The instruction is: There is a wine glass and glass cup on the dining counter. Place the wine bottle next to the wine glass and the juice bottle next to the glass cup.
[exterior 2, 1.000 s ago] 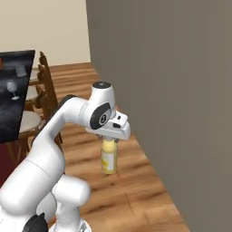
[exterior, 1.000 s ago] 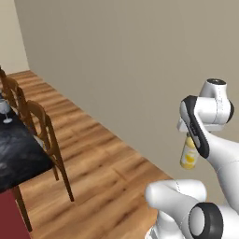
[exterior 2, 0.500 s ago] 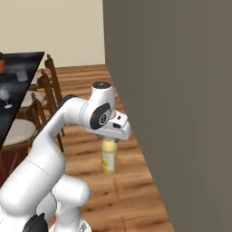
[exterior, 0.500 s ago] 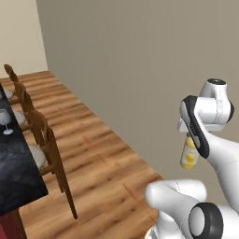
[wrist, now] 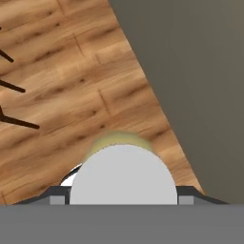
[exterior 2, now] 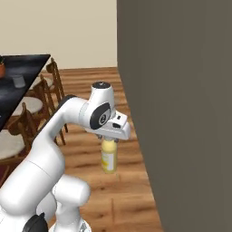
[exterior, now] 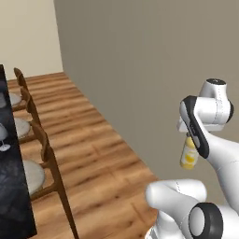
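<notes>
My gripper [exterior 2: 111, 137] is shut on the top of the juice bottle [exterior 2: 108, 158], a small yellow bottle that hangs upright above the wood floor. It also appears beside my arm as the juice bottle [exterior: 189, 155]. In the hand view its white cap [wrist: 123, 175] sits close below the camera, with a yellow rim around it. The dining counter [exterior 2: 27, 63] with its black marbled top lies far off to the left. The glass cup [exterior 2: 17, 80] stands on it. A clear stemmed wine glass [exterior: 3, 138] is cut off by the edge of the left base view. The wine bottle is out of view.
A tall grey wall [exterior 2: 181, 99] stands close on the right of my arm. Wooden chairs [exterior: 44, 154] with pale round seats line the counter's side. Open wood floor [exterior: 93, 140] runs between the chairs and the wall.
The whole picture has shifted as the base moves: the counter slides toward the left edge and the grey wall's far edge moves right. The bottle stays in my gripper, arm pose unchanged.
</notes>
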